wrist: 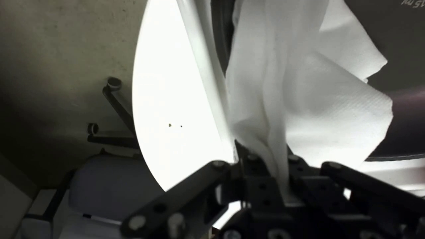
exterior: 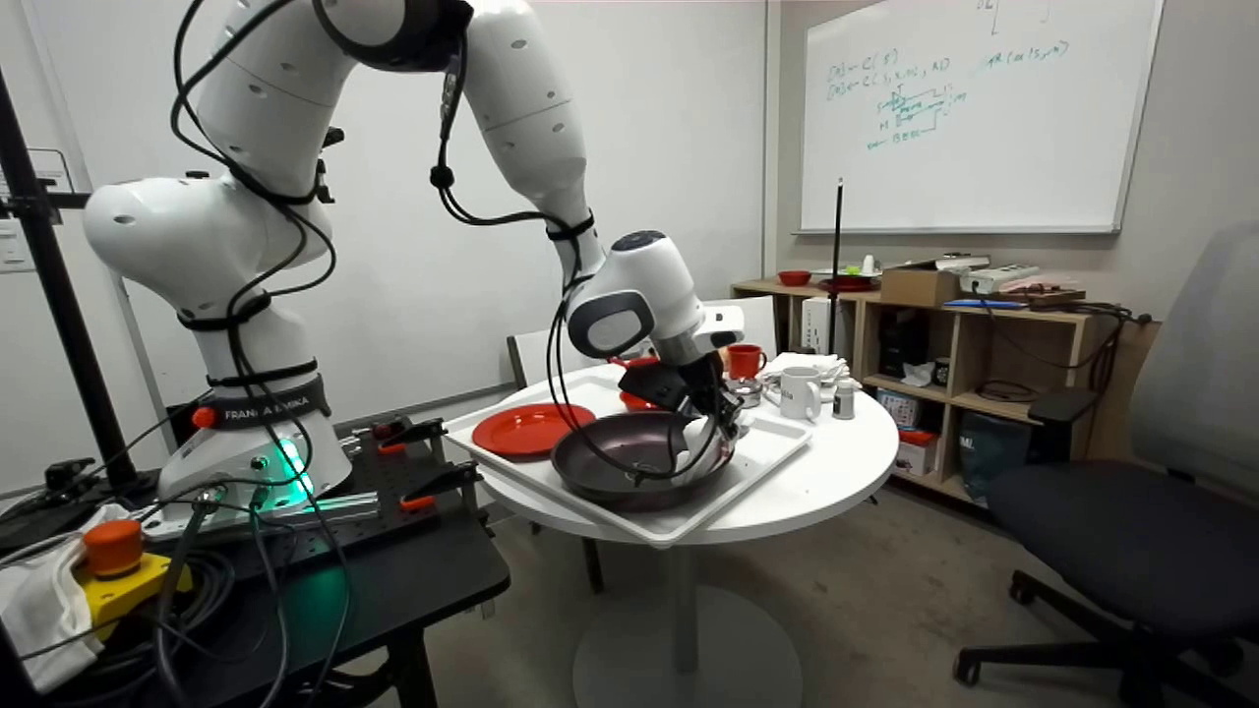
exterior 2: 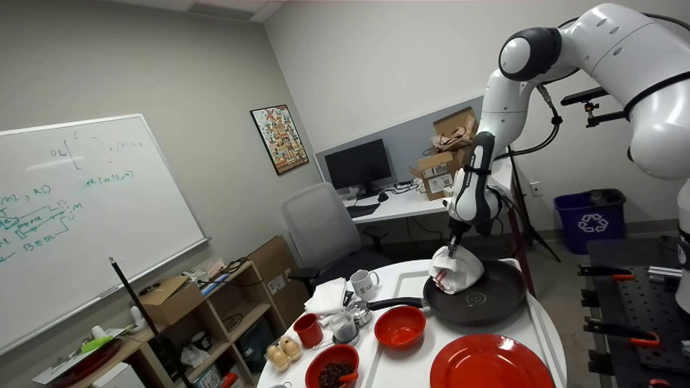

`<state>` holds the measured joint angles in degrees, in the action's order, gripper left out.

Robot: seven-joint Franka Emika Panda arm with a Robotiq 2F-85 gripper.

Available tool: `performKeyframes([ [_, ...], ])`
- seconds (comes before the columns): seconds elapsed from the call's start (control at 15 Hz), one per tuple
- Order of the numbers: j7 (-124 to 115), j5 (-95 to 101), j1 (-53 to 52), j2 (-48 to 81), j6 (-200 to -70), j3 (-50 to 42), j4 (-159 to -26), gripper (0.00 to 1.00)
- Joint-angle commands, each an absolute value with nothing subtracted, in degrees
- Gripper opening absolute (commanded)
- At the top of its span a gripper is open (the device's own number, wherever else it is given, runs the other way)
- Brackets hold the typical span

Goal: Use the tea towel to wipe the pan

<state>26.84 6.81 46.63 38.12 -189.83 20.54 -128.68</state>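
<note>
The tea towel (exterior 2: 458, 269) is a white cloth with red stripes, bunched up and hanging into the black pan (exterior 2: 485, 304). My gripper (wrist: 264, 148) is shut on it, with a fold of cloth pinched between the dark fingers in the wrist view. In both exterior views the gripper (exterior 2: 453, 249) is above the pan's side away from the red plate. The cloth's lower part rests against the pan's inside, over its edge region, and hides some of the floor there. Bare dark pan surface (wrist: 398, 79) shows to the right of the towel in the wrist view.
A white tray (exterior: 669, 534) on the round table carries the pan, a flat red plate (exterior 2: 490, 364) and a red bowl (exterior 2: 400, 328). Close by are a red cup (exterior 2: 308, 330), a white mug (exterior 2: 365, 285), eggs (exterior 2: 280, 355) and a bowl (exterior 2: 318, 366) of dark beans. The pan's handle (exterior 2: 396, 303) points toward the mugs.
</note>
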Motion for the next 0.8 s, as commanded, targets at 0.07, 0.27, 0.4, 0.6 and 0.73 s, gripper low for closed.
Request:
performKeyframes([
  [0.07, 22.6, 19.3, 44.6, 39.7, -198.7, 17.5, -126.4, 0.05],
  [0.27, 30.0, 15.9, 47.5, 40.9, -198.9, 21.6, -124.7, 0.05],
  [0.4, 30.0, 15.1, 47.9, 41.1, -198.4, 22.7, -124.7, 0.05],
  [0.6, 21.3, 20.0, 44.1, 40.0, -198.3, 18.4, -128.5, 0.05],
  [0.73, 18.4, 20.6, 42.2, 39.7, -197.2, 16.6, -130.8, 0.05],
])
